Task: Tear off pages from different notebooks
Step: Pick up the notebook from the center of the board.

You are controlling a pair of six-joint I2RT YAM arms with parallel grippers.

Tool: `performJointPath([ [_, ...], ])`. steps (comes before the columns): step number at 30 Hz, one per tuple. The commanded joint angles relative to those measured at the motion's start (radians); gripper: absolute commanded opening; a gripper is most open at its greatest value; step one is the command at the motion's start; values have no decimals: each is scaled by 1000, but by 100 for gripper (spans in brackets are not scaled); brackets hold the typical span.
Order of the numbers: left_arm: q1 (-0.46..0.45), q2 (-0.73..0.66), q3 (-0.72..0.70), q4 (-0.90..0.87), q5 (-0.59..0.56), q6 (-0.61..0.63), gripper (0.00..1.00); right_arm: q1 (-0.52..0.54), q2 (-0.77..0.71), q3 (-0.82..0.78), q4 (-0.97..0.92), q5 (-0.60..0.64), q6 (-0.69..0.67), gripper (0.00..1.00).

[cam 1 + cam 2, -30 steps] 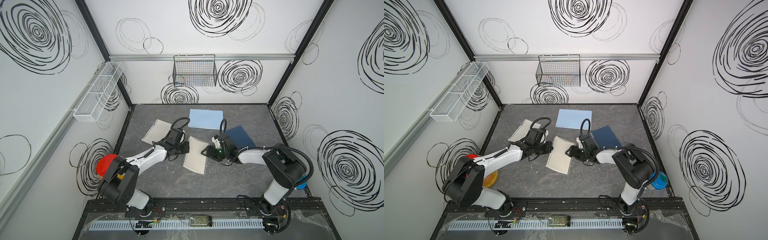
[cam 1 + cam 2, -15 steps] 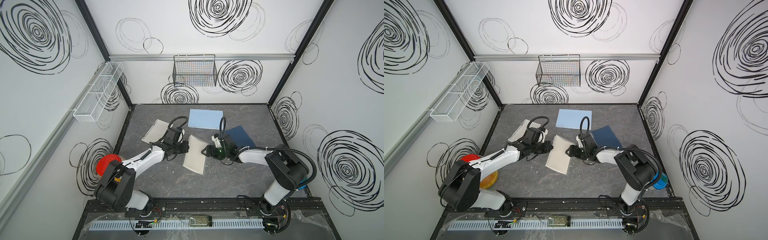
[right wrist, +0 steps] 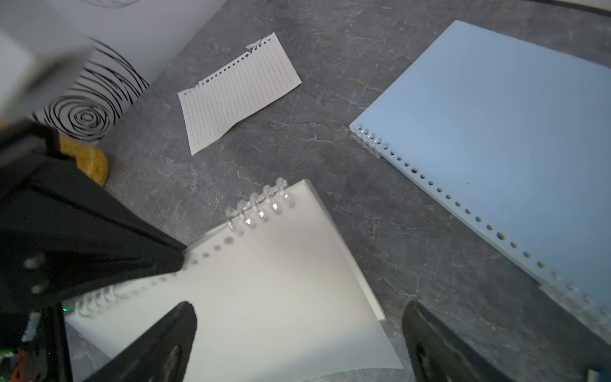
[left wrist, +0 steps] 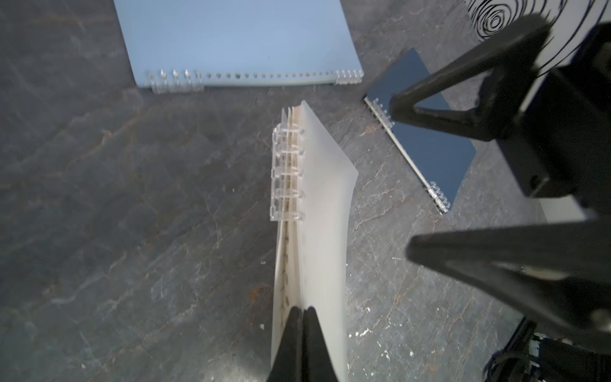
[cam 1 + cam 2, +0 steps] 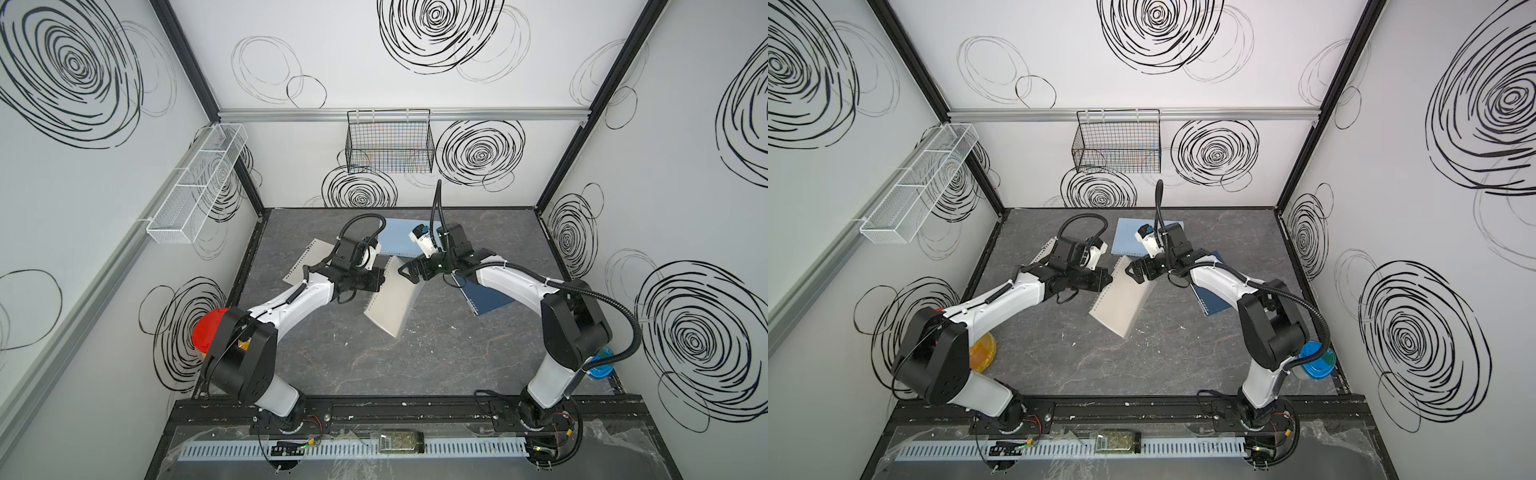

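Note:
The clear-covered notebook (image 5: 392, 299) (image 5: 1121, 301) hangs tilted above the table centre. My left gripper (image 5: 380, 278) (image 4: 301, 311) is shut on it at its ring-bound edge (image 4: 287, 172). Its frosted cover (image 3: 281, 281) bows out below my right gripper (image 5: 409, 272) (image 3: 299, 311), which is wide open and holds nothing. The light-blue notebook (image 5: 397, 241) (image 3: 496, 115) lies flat at the back. On the right, partly under the right arm, lies the navy notebook (image 5: 484, 297) (image 4: 433, 148). One torn, lined page (image 5: 309, 257) (image 3: 238, 96) rests at the back left, partly under the left wrist.
A black wire basket (image 5: 390, 145) hangs on the back wall and a white mesh shelf (image 5: 195, 187) on the left wall. A red-lidded container (image 5: 210, 332) stands behind the left arm's base, a blue-lidded one (image 5: 1316, 365) by the right base. Small paper scraps (image 5: 419, 336) dot the table.
The right gripper has opened wider and risen above the clear-covered notebook. The left gripper, still shut, has lifted the notebook's bound edge higher.

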Motion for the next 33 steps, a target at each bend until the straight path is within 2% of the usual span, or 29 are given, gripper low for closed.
performJointPath([
  [1,7,14,78,-33,66,137,0,-22,1,29,-71,-26,-190,100],
  [7,15,16,145,-108,126,248,0,-66,-33,-2,-19,-73,-282,99],
  [12,12,10,183,-170,155,300,0,-96,-84,-128,166,-96,-345,99],
  [16,-6,-3,207,-225,159,345,0,-135,-99,-170,257,-187,-420,99],
  [22,-58,-15,216,-282,154,394,0,-146,-48,-67,164,-292,-445,98],
  [33,-77,-54,223,-279,167,405,0,-140,-53,-97,136,-419,-484,92],
])
